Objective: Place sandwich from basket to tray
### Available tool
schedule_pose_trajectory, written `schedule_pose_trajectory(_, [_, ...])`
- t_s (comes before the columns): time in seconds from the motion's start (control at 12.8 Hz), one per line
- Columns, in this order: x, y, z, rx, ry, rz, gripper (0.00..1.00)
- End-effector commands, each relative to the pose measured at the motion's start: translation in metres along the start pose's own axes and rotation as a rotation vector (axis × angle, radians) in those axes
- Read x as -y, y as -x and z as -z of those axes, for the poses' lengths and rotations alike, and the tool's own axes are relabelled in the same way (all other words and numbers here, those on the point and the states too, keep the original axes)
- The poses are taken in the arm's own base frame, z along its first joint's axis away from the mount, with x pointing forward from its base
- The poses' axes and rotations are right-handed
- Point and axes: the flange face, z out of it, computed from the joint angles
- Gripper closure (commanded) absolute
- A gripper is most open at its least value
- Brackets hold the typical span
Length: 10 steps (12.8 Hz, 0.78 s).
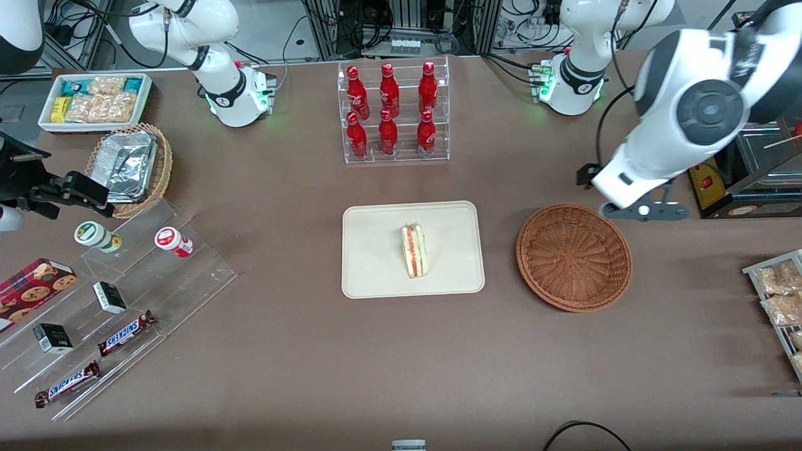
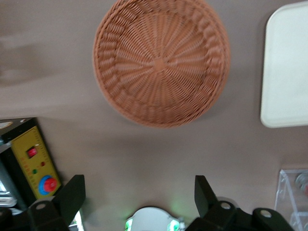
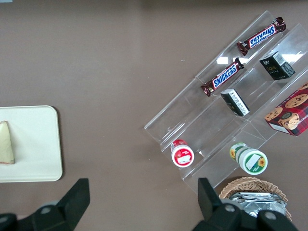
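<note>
Two dark fingers [image 2: 72,197] spread wide apart, clamped on nothing, with bare tabletop [image 2: 144,159] showing between them. Gripper [image 2: 139,195] hovering above the tabletop just beside the basket [image 1: 574,257], farther from the front camera than the basket's rim and toward the working arm's end of the tabletop. Basket itself empty, only its woven bottom visible. Sandwich [image 1: 415,250] lying on its side near the middle of the tray [image 1: 376,263], well inside the low rim, and the tray set at the centre of the tabletop beside the basket with a strip of tabletop between them. Judging from this, the transfer looks done: nothing left in the basket, wedge resting on the tray, nothing held; at most a retreat of the arm left. Only the front view takes in sandwich, tray and basket together, but hides the fingers under the arm's white casing. The left wrist view shows the parted fingers and looks straight down into the basket, catching merely one rounded corner of the tray and no sandwich. Right wrist view adds one tray edge with a pale sliver of the sandwich, no basket.
</note>
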Motion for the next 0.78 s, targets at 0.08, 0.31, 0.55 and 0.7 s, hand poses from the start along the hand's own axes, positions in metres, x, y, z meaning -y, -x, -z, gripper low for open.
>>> schedule_pose_trajectory(0.08, [0.051, 0.029, 0.029, 0.032, 0.055, -0.074, 0.00])
schedule_pose_trajectory(0.31, [0.089, 0.044, 0.054, 0.032, 0.077, -0.059, 0.00])
schedule_pose_trajectory(0.55, [0.115, 0.048, 0.063, -0.001, 0.088, -0.012, 0.00])
schedule_pose_trajectory(0.7, [0.122, 0.049, 0.074, -0.027, 0.076, -0.001, 0.00])
